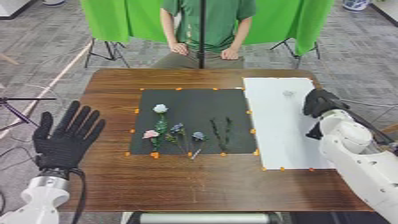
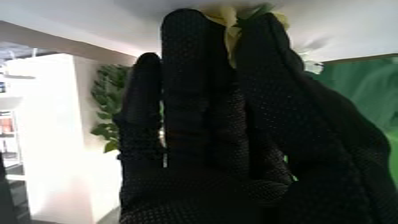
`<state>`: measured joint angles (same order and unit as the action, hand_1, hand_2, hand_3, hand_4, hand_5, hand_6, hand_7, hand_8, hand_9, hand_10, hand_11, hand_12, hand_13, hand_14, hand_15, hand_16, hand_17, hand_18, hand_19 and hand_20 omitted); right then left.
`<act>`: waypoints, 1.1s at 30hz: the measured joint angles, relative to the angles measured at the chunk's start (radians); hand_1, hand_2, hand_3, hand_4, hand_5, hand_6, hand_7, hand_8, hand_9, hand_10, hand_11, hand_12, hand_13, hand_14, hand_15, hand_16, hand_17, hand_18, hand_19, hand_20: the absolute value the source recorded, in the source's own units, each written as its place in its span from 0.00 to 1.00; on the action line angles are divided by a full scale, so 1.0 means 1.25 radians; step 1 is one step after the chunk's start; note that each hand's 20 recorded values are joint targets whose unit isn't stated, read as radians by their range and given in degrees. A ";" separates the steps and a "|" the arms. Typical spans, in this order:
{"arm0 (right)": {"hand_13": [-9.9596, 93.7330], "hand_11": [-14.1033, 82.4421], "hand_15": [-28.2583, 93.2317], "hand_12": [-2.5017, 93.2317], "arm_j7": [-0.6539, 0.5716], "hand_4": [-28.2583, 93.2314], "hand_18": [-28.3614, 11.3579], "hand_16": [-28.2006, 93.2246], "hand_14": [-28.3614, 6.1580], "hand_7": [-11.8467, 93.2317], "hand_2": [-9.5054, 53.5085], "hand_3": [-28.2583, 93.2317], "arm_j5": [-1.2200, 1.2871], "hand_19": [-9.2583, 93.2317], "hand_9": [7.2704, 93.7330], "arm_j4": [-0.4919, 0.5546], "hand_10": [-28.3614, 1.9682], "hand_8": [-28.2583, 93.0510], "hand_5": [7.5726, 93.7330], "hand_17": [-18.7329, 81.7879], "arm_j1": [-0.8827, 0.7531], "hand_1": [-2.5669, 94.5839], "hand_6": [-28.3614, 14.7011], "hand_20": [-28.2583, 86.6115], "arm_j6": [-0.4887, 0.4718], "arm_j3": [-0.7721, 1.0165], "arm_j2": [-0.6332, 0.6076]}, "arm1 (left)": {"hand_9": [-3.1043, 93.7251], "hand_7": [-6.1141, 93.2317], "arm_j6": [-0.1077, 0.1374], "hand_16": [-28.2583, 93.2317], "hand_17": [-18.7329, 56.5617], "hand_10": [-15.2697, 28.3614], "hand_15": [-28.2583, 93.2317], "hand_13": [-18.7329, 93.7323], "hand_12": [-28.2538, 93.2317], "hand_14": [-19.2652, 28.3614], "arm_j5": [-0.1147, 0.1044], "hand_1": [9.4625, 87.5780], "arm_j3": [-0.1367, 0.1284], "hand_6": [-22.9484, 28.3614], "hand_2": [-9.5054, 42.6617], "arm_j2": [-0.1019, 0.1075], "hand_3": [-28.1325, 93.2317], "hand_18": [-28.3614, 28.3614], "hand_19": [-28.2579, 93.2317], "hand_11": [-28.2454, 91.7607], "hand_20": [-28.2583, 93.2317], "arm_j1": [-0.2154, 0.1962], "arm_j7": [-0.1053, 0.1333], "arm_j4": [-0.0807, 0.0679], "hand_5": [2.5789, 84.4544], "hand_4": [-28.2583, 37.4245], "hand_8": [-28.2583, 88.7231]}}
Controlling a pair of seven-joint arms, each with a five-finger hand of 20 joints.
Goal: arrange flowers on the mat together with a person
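In the head view, the black mat bears a white flower, a pink flower, blue flowers and green stems. My right hand is over the right edge of the white sheet, beside a small white flower. In the right wrist view, my right hand pinches a yellow flower between thumb and fingertips, close to the white surface; a white flower is behind the thumb. My left hand stays left of the mat, fingers straight and spread, holding nothing.
Orange markers line the mat, and a thin pale stick lies across its front edge. Brown table surrounds mat and sheet. A dark upright pole rises beyond the far edge. Leafy greenery stands out against white in the right wrist view.
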<state>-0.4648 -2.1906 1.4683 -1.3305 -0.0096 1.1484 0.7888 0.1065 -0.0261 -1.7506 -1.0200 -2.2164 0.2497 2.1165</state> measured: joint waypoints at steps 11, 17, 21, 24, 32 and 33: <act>0.73 0.27 0.50 0.47 0.066 0.00 0.33 0.56 0.76 0.59 0.01 0.79 -0.112 0.74 0.81 0.131 0.75 0.17 0.66 0.48 -0.038 0.63 0.73 0.59 0.102 -0.057 -0.036 | 0.42 0.12 0.016 0.19 0.20 0.69 0.45 0.41 0.31 0.73 -0.002 0.19 -0.024 0.57 0.37 -0.002 0.82 0.73 0.48 0.37 0.33 -0.015 0.006 0.011 0.43 0.00 0.18; 0.72 0.26 0.50 0.47 0.133 0.00 0.34 0.56 0.77 0.59 0.01 0.79 -0.091 0.74 0.80 0.163 0.75 0.17 0.66 0.48 0.071 0.63 0.74 0.59 0.097 -0.175 0.006 | 0.42 0.12 0.026 0.19 0.20 0.69 0.45 0.42 0.31 0.73 -0.004 0.19 -0.042 0.58 0.38 -0.002 0.82 0.73 0.48 0.37 0.33 -0.028 0.015 0.014 0.44 0.00 0.18; 0.72 0.26 0.50 0.47 0.155 0.00 0.34 0.56 0.76 0.60 0.01 0.80 -0.083 0.74 0.80 0.143 0.75 0.17 0.67 0.48 0.145 0.63 0.74 0.59 0.079 -0.241 0.071 | 0.42 0.12 0.030 0.19 0.20 0.69 0.46 0.43 0.31 0.74 -0.006 0.19 -0.041 0.58 0.38 -0.001 0.82 0.73 0.48 0.37 0.33 -0.026 0.017 0.014 0.44 0.00 0.17; 0.71 0.26 0.50 0.47 0.155 0.00 0.33 0.57 0.76 0.60 0.01 0.80 -0.090 0.74 0.80 0.117 0.75 0.17 0.66 0.48 0.178 0.63 0.74 0.59 0.076 -0.280 0.120 | 0.42 0.12 0.029 0.19 0.20 0.69 0.46 0.43 0.30 0.74 -0.014 0.19 -0.035 0.58 0.38 0.000 0.82 0.73 0.48 0.37 0.33 -0.023 0.017 0.014 0.44 0.00 0.18; 0.71 0.26 0.49 0.46 0.172 0.00 0.33 0.56 0.76 0.60 0.00 0.80 -0.119 0.74 0.79 0.117 0.76 0.17 0.66 0.48 0.167 0.63 0.74 0.59 0.011 -0.313 0.158 | 0.42 0.12 0.028 0.18 0.20 0.70 0.46 0.42 0.30 0.73 -0.023 0.19 -0.023 0.58 0.38 0.002 0.82 0.73 0.48 0.37 0.33 -0.014 0.013 0.015 0.45 0.00 0.18; 0.70 0.26 0.49 0.46 0.176 0.00 0.33 0.56 0.76 0.60 0.00 0.80 -0.122 0.74 0.79 0.116 0.76 0.17 0.67 0.48 0.165 0.63 0.74 0.59 0.011 -0.321 0.156 | 0.42 0.12 0.028 0.18 0.20 0.70 0.46 0.42 0.30 0.73 -0.023 0.19 -0.024 0.58 0.38 0.002 0.82 0.73 0.48 0.37 0.33 -0.016 0.012 0.016 0.45 0.00 0.18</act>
<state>-0.2454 -2.3431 1.6137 -1.1237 0.0036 0.7474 0.9840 0.1418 -0.0546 -1.7803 -1.0175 -2.2360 0.2647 2.1361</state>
